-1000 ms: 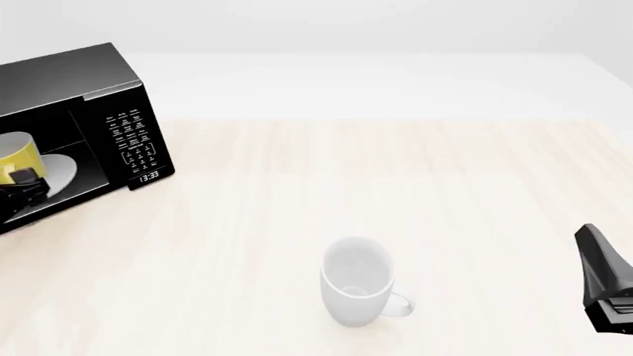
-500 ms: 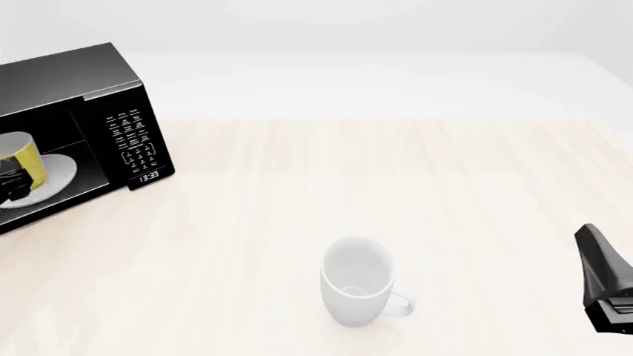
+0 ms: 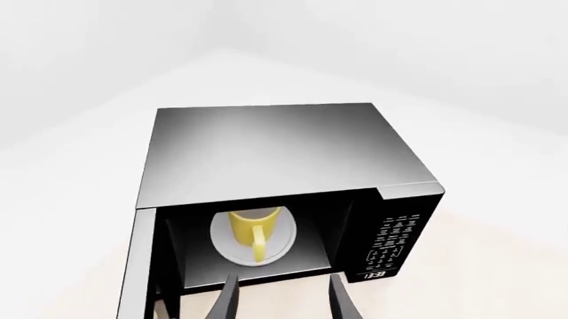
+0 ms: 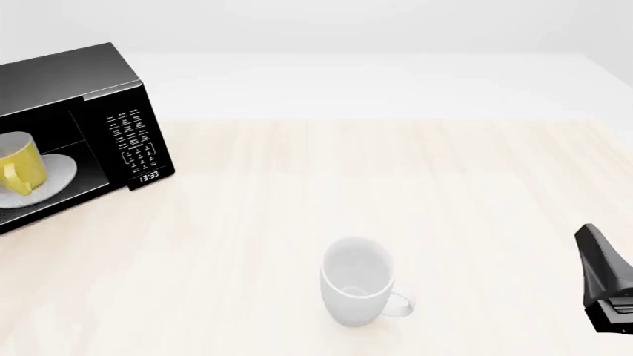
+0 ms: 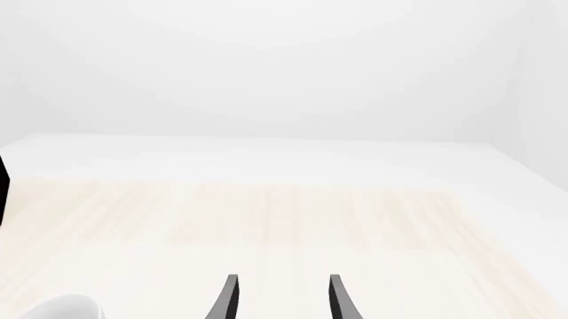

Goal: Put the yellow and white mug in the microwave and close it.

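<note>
The yellow and white mug (image 4: 20, 167) stands upright on the white turntable plate (image 4: 58, 174) inside the black microwave (image 4: 89, 81) at the table's far left. In the left wrist view the mug (image 3: 253, 229) sits on the plate with its handle facing the opening, and the microwave door (image 3: 140, 266) is swung open. My left gripper (image 3: 284, 302) is open and empty, outside the microwave in front of its opening; it is out of the front view. My right gripper (image 5: 282, 299) is open and empty, low at the table's right edge (image 4: 603, 282).
A larger all-white mug (image 4: 356, 282) stands upright on the light wooden table (image 4: 416, 185) at the front middle, its handle to the right. Its rim shows in the right wrist view (image 5: 62, 309). The microwave keypad and clock (image 4: 136, 144) face the table's middle.
My left gripper has let go of the yellow and white mug and drawn back out of the microwave, leaving the front view. The mug stays on the plate. The right arm has not moved.
</note>
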`<action>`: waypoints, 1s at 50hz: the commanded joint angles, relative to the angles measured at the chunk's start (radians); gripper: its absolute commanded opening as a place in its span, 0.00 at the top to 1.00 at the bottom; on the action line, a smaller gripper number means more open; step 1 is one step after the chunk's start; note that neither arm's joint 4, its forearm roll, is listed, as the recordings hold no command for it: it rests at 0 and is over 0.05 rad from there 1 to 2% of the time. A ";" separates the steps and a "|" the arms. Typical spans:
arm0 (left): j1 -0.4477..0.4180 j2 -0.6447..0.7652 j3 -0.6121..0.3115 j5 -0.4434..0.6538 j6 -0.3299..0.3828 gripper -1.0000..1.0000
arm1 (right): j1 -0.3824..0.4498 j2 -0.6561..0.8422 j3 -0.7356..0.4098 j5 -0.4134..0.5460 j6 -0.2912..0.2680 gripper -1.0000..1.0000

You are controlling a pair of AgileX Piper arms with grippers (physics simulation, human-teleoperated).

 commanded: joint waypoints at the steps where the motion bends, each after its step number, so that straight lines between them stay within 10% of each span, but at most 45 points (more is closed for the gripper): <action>1: -0.003 -0.225 -0.069 0.257 -0.012 0.00 | -0.008 -0.001 0.001 0.000 0.003 0.00; 27: 0.120 -0.386 -0.443 0.688 -0.005 0.00 | -0.008 -0.001 0.001 0.000 0.003 0.00; 50: 0.404 -0.296 -0.536 0.711 -0.064 0.00 | -0.008 -0.001 0.001 0.000 0.003 0.00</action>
